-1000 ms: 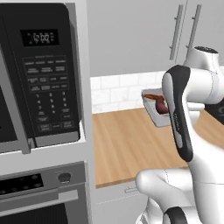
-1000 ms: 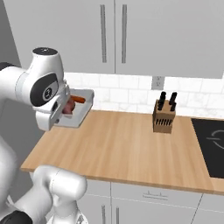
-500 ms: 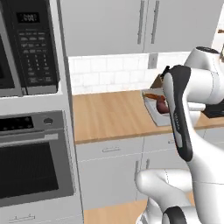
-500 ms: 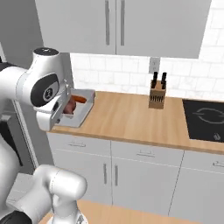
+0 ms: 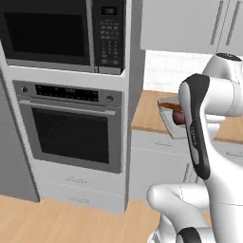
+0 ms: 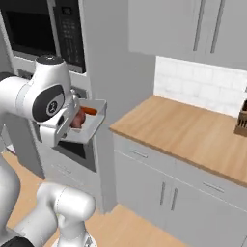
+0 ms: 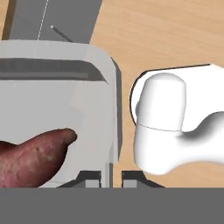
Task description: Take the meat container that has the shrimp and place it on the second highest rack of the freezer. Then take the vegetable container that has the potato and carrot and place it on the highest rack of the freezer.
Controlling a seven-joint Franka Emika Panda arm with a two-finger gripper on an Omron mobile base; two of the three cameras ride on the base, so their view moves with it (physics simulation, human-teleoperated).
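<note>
1. Vegetable container [image 6: 91, 126], a shallow grey tray, sits at left of centre in the right base view, lifted off any surface beside the white arm's big joint; in the left base view it shows at right of centre, partly behind the arm's dark-edged link, in front of the wooden table [image 5: 153, 114]
2. Potato [image 7: 33, 155], a dark reddish-brown lump, lies inside the tray at the lower left of the hand view; in the right base view it rests at the tray's arm-side end; carrot [image 6: 89, 111], a slim orange stick, lies along the tray's far side, just beside the potato
3. Hand [image 7: 111, 176] pinches the vegetable container by its side wall; the two dark finger tips stand close together at the bottom centre of the hand view with the tray's thin grey wall between them
4. Microwave [image 5: 66, 33] fills the upper left of the left base view, with the oven [image 5: 71, 128] directly beneath it in the same grey column
5. Table runs across the right half of the right base view, with white tile behind it, grey wall cupboards [image 6: 193, 29] above and grey drawers below; a knife block [image 6: 241, 123] stands at the right edge
</note>
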